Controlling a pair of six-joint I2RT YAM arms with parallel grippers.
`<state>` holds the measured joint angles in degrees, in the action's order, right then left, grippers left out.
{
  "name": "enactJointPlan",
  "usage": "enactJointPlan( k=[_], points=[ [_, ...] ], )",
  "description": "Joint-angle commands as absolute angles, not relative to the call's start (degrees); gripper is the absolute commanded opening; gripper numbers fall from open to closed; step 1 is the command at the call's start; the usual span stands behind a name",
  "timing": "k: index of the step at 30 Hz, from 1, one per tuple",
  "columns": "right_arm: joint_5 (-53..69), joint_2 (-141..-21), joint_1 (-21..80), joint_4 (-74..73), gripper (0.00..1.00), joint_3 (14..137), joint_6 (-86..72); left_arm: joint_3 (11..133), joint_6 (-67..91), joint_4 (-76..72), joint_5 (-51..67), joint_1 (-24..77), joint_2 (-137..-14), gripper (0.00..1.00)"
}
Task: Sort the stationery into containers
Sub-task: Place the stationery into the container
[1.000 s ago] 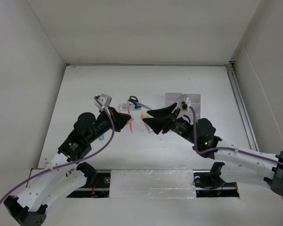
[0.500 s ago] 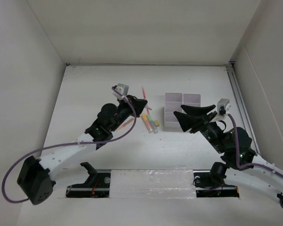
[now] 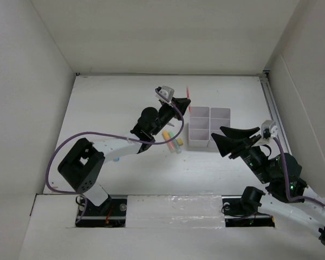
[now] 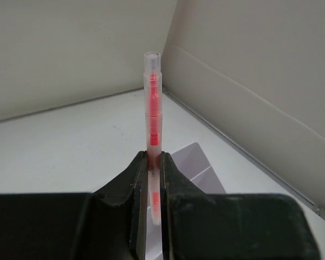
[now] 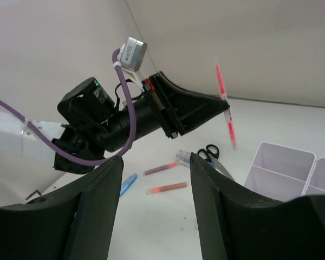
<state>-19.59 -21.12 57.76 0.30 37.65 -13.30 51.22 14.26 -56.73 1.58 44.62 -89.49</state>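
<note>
My left gripper (image 3: 183, 103) is shut on a thin red pen (image 3: 188, 89), lifted off the table just left of the far end of the white organiser (image 3: 208, 127). In the left wrist view the pen (image 4: 153, 108) stands upright between the jaws of that gripper (image 4: 153, 156), with the organiser (image 4: 197, 162) below and behind it. My right gripper (image 3: 219, 134) hangs open and empty at the organiser's near right corner. Its wrist view shows the held pen (image 5: 225, 103), scissors (image 5: 211, 154), a blue-capped tube (image 5: 181, 158), two pens (image 5: 168, 188) and a light blue marker (image 5: 128, 184) on the table.
Yellow and green highlighters (image 3: 173, 142) lie just left of the organiser, under the left arm. White walls close in the table on the left, far and right sides, with a rail (image 3: 276, 116) along the right edge.
The left arm has carried the red pen farther away and to the right, up to the organiser's far left side. The right arm has drawn back to the right.
</note>
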Motion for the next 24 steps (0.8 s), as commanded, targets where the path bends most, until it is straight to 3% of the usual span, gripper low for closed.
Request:
enactJointPlan(
  k=[1, 10, 24],
  points=[
    [-21.2, -20.2, 57.6, -2.5, 0.59, 38.1, -12.9, 55.7, 11.1, -69.3, 4.1, 44.7, -92.5, 0.00],
    [-22.9, -19.2, 57.6, -7.2, 0.59, 39.8, -12.9, 58.4, 8.5, -78.5, 7.6, 44.7, -102.6, 0.00],
    [-23.5, -17.0, 57.6, -13.4, 0.59, 42.2, -12.9, 63.4, 8.0, -81.4, 9.0, 44.7, -112.2, 0.00]
  ],
)
